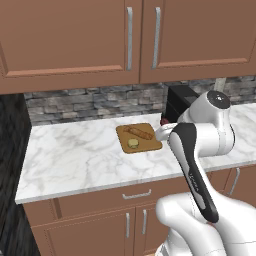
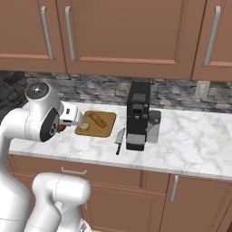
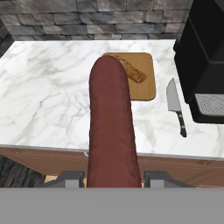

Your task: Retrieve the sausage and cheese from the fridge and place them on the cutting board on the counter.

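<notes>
Hand view: the hand (image 3: 113,178) grips the dark red sausage (image 3: 112,127), held above the marble counter (image 3: 52,96). Beyond it lies the cutting board (image 3: 146,85) with an orange-brown piece (image 3: 133,72); the cheese (image 1: 133,143) rests on the board. No legible writing appears anywhere.

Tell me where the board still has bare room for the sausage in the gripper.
On the cutting board, the orange-brown piece crosses the back and the cheese sits front-left; the front-right corner is bare. Right of the board it is crowded: knife, coffee machine.
</notes>
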You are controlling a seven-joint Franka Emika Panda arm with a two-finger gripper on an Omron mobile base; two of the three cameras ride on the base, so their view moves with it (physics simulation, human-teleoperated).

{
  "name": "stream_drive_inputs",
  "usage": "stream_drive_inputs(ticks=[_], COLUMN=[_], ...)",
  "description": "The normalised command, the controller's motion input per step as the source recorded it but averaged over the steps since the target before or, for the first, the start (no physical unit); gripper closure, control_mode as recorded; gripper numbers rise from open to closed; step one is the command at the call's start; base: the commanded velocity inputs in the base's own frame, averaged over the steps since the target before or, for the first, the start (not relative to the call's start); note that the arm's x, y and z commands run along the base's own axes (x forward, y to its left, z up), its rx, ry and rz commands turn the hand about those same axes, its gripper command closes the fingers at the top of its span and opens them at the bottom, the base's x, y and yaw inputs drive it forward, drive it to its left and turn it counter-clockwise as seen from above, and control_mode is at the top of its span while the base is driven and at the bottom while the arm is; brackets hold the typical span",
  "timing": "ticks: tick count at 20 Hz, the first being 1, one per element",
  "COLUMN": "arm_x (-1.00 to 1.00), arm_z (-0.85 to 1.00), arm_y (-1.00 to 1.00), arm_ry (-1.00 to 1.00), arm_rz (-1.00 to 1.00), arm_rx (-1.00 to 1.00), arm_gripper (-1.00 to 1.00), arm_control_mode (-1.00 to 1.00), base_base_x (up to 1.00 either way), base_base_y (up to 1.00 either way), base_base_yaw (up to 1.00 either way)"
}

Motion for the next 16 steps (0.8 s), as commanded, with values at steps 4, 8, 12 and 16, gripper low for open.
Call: stream_drive_inputs(ticks=[4, 8, 12, 16], arm_x=[0.0, 0.2, 0.49, 0.44], arm_z=[0.0, -0.22, -0.29, -0.2], arm_y=[0.0, -0.09, -0.27, -0.28], arm_ry=[0.0, 0.2, 0.45, 0.19], arm_rz=[0.0, 0.01, 0.04, 0.08], arm_rx=[0.0, 0.0, -0.04, 0.0], arm_gripper=[1.0, 1.0, 1.0, 1.0], arm_control_mode=[-1.0, -1.0, -1.0, -1.0], base_base_x=[0.0, 0.0, 0.0, 0.0], base_base_y=[0.0, 0.0, 0.0, 0.0], base_base_yaw=[0.0, 0.0, 0.0, 0.0])
